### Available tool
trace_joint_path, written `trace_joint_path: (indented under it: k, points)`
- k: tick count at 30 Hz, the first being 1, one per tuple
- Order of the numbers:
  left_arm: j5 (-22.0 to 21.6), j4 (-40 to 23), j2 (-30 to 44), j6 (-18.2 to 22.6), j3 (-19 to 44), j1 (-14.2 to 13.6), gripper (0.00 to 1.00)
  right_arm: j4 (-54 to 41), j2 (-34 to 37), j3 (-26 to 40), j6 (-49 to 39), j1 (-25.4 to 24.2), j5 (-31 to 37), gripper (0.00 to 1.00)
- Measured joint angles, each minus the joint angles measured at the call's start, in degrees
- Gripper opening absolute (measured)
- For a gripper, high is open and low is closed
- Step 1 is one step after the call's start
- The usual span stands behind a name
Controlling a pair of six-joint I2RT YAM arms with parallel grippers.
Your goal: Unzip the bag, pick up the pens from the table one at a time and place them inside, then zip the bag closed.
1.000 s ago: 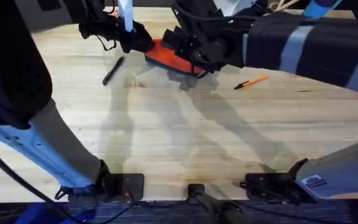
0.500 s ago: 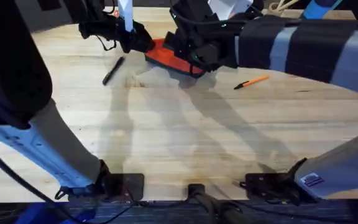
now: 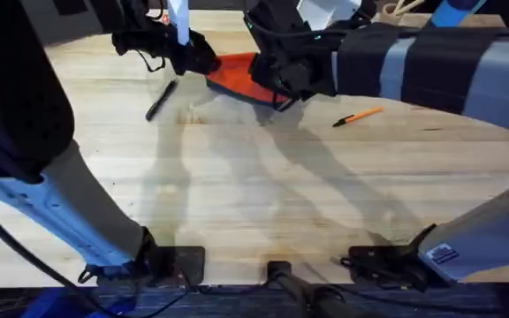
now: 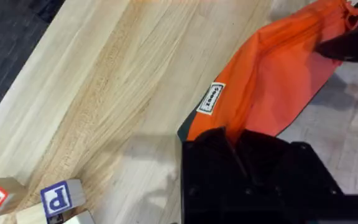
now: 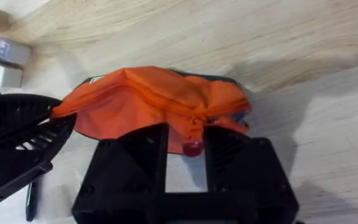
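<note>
Pinching bag [image 3: 237, 75] | left hand [image 4: 232, 146] end | right hand [image 5: 188, 146] zipper end

Both arms stretch far forward and meet at the far middle, the left pincer [image 3: 203, 60] clamped tight from the left, the right pincer [image 3: 272, 84] closing from the right, its wrist angled steeply downward.
</note>
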Motion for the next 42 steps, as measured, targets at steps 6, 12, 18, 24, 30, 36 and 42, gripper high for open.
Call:
trace_joint_path:
  k: [6,12,18,24,30,36,42]
  points:
    - [0.00,0.02,-0.02,0.00,0.00,0.00,0.043,0.00,0.00,-0.04,-0.02,0.00,0.02,0.249]
    - [-0.02,0.02,-0.02,0.00,0.00,0.00,0.043,-0.04,0.00,-0.11,-1.65,0.00,0.00,0.129]
    - [-0.02,0.01,-0.01,0.00,0.00,0.00,0.043,-0.09,0.00,-0.11,-3.02,0.00,-0.02,0.118]
    - [-0.02,0.01,0.00,0.01,0.00,0.00,0.043,-0.11,-0.02,-0.11,-3.48,0.00,-0.04,0.118]
    - [0.00,0.00,-0.02,0.01,0.00,0.00,0.043,-0.73,-0.45,-0.11,-3.48,0.00,-0.45,0.118]
    - [0.07,0.02,-0.01,0.00,0.00,-0.02,0.043,-1.50,-1.91,-0.25,-3.50,0.00,-1.16,0.040]
    - [0.31,0.02,0.00,0.00,0.00,-0.11,0.043,-2.01,-3.42,-0.51,-3.50,0.00,-1.93,0.034]
